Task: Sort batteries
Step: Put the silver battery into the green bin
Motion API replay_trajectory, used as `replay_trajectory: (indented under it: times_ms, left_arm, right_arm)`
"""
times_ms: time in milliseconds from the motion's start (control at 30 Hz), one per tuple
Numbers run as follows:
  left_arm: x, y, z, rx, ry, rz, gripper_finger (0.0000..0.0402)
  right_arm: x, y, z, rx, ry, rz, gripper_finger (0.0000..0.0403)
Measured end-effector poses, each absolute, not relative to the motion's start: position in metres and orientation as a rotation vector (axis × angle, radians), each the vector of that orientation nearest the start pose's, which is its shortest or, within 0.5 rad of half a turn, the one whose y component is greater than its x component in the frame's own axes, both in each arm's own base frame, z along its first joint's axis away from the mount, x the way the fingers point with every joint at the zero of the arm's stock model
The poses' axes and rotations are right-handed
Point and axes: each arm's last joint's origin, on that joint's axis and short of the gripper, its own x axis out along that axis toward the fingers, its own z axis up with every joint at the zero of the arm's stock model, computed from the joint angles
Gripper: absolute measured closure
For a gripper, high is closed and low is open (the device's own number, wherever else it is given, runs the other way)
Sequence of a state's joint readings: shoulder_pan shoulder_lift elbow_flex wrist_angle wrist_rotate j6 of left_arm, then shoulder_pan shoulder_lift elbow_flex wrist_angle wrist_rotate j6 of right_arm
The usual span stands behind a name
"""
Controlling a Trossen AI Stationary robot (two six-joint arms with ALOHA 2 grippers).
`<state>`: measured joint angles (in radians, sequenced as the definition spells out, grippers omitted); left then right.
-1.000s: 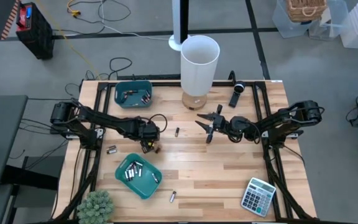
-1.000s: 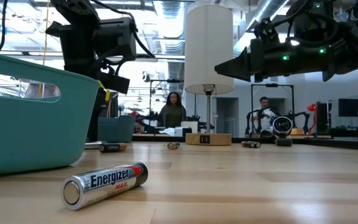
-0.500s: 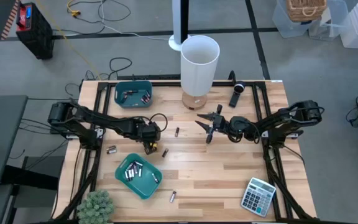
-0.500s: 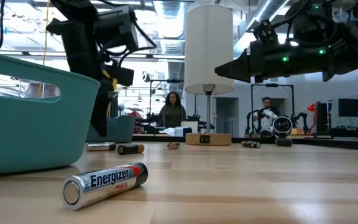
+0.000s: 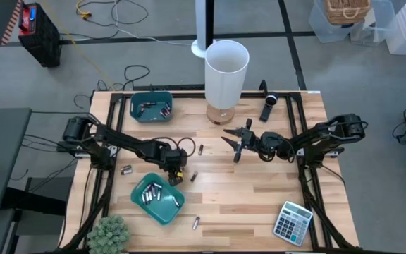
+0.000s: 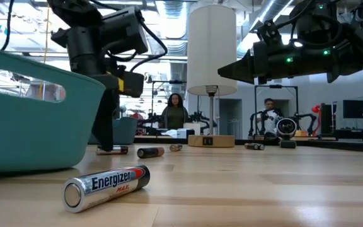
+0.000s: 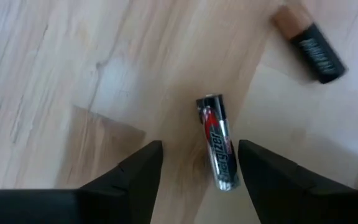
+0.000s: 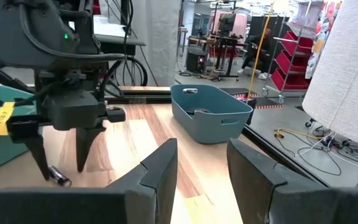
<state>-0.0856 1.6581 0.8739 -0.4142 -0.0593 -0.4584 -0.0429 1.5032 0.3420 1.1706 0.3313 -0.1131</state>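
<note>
On my wooden bench, the white lamp stands at the back, with two teal bins on the left holding batteries. My left gripper hovers beside the nearer bin, fingers apart and empty over a silver-red battery. My right gripper waits mid-bench, fingers open, holding nothing. A copper-topped battery lies nearby.

You get even bright overhead light, soft shadows on the table, ceiling glare behind, sharp near battery, soft backdrop.
</note>
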Motion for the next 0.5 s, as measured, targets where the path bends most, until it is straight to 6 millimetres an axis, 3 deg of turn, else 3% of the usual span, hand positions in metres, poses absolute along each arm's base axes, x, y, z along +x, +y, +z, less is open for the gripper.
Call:
replay_trajectory:
  times_ms: [267, 500]
  left_arm:
    - [0.295, -0.024, 0.131, -0.27, 1.214, 0.301, 0.02]
    - [0.295, -0.023, 0.132, -0.248, 1.206, 0.322, 0.0283]
  right_arm:
    - [0.249, -0.022, 0.166, -0.106, 0.018, -0.38, 0.0248]
    - [0.249, -0.023, 0.166, -0.104, 0.022, -0.384, 0.0248]
